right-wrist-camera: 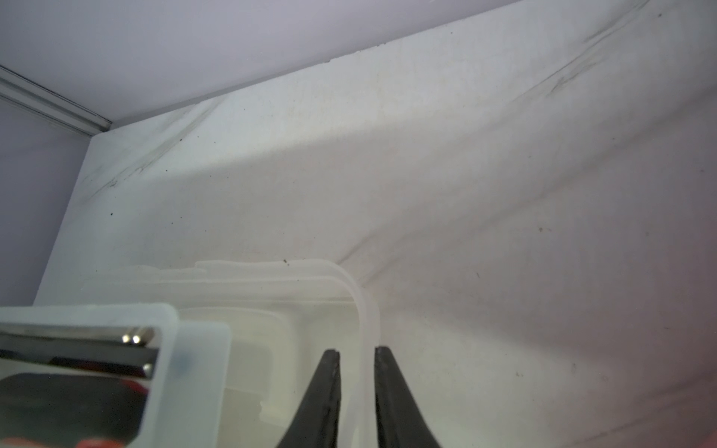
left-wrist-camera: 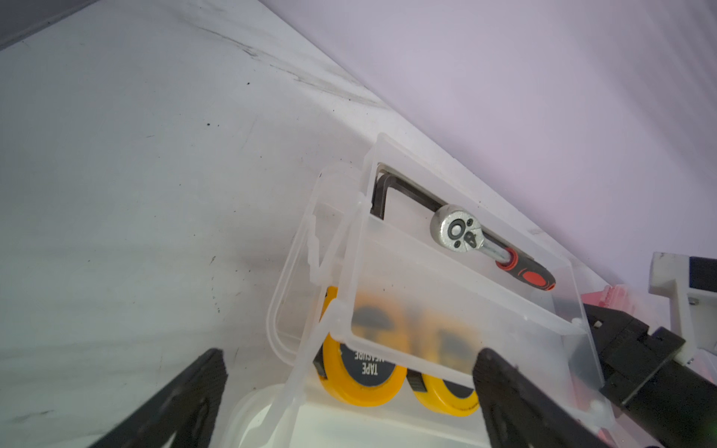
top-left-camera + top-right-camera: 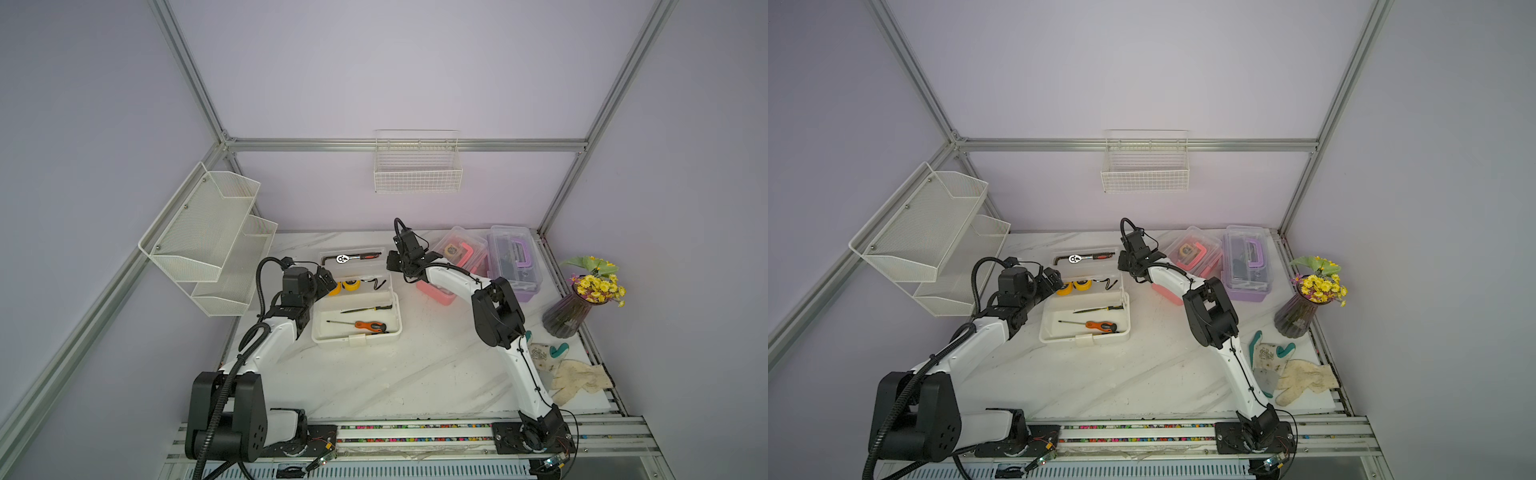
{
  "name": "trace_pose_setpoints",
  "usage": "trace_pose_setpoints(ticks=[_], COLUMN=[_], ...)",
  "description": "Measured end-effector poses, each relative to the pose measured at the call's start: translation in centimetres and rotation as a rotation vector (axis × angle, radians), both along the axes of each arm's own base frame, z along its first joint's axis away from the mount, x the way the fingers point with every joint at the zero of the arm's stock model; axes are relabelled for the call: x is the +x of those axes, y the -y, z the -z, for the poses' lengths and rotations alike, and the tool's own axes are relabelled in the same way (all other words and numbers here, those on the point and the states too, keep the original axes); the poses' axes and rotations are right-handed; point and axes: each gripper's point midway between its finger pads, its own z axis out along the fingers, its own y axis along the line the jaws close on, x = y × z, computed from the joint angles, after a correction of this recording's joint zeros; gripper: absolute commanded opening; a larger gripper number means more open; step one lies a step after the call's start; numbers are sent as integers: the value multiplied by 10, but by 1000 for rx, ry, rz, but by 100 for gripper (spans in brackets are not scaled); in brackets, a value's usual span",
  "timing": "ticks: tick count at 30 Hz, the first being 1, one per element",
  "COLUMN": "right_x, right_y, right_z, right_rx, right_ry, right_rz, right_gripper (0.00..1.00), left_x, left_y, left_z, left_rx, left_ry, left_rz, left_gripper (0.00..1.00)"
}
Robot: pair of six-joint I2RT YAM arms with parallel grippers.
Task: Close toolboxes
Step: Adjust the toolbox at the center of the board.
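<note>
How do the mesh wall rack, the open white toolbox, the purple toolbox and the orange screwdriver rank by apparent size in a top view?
1. mesh wall rack
2. white toolbox, lid open
3. purple toolbox, though it sits farther back
4. orange screwdriver

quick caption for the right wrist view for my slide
Right gripper straddling the rim of the white toolbox's clear lid, with the marbled table beyond.

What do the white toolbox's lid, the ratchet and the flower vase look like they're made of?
The clear lid looks like frosted translucent plastic; the yellow tape measures blur through the wall of the ratchet's clear tray. The ratchet has a polished metal head, judging by its glints, and a black and red grip, probably rubber or plastic. The vase is dark purple and ribbed, likely tinted glass, possibly plastic.
</note>
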Motion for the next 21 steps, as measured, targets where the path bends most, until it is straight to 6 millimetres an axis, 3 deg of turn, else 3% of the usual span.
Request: trace_pose_setpoints(ticks=[14,21], right_x=[-42,-68], right_y=[10,16], right_z=[-3,-6], right_rx=[14,-28], right_ry=[1,-22], right_rz=[-39,-78], right_gripper=[27,37], left_x=[12,-5], left_y=[5,25], left_z=[-5,28], left_rx=[-41,-116], left_ry=[66,-5], left_rz=[59,148], left_gripper=[100,100])
